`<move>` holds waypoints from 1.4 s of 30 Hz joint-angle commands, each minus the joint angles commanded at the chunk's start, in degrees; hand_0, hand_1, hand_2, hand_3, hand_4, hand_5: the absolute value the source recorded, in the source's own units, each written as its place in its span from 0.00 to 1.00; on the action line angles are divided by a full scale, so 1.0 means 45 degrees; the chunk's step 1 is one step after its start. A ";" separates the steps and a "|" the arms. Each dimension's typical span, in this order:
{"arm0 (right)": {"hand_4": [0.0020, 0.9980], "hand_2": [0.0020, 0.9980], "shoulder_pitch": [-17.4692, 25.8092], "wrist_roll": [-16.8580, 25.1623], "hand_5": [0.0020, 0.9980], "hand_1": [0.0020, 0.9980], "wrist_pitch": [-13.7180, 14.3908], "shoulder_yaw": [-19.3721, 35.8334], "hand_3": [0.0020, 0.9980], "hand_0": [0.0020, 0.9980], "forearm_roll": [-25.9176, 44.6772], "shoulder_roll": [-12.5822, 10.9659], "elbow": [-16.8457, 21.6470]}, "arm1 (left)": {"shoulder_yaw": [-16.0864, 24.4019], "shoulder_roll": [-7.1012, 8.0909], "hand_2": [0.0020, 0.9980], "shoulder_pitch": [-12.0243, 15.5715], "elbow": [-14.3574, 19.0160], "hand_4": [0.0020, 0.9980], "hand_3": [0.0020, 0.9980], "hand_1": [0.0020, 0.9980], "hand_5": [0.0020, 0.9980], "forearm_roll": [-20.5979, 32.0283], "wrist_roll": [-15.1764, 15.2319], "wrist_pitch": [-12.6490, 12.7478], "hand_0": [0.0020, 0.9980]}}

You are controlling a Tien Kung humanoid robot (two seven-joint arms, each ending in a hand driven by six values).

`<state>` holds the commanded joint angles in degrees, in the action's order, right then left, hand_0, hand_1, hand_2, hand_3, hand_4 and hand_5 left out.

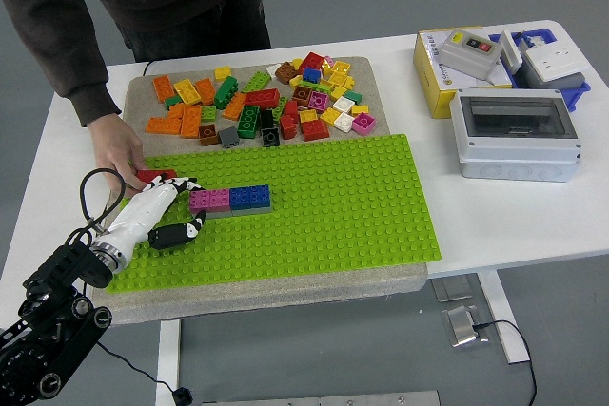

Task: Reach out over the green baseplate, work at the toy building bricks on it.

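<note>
The green baseplate [324,197] lies on a grey mat in the middle of the table. A row of a pink brick [209,200] and a blue brick [249,197] sits on its left part, with a grey layer underneath. My left hand [169,211] lies over the plate's left edge, fingers loosely spread and holding nothing, fingertips just left of the pink brick. A person's hand [119,154] presses a red brick [155,176] at the plate's far-left corner. My right arm is out of view.
A pile of loose bricks [266,102] lies on the mat behind the plate. A grey electrical box with a clear lid [514,133], a yellow box [447,68] and a blue tray [547,59] stand at the right.
</note>
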<state>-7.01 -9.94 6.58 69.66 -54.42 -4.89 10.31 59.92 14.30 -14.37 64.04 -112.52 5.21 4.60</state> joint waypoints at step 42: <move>0.40 0.62 0.0074 0.0040 0.75 0.61 0.0047 0.0097 0.61 0.63 -0.0114 -0.0047 0.0000 | 0.0453 0.0918 0.96 0.0255 0.1824 0.61 0.82 0.99 0.35 -0.0040 -0.0085 -0.0221 1.00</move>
<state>-6.68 -9.76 6.79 70.10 -54.93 -5.10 10.31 61.96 18.43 -13.23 72.25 -112.70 4.83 3.61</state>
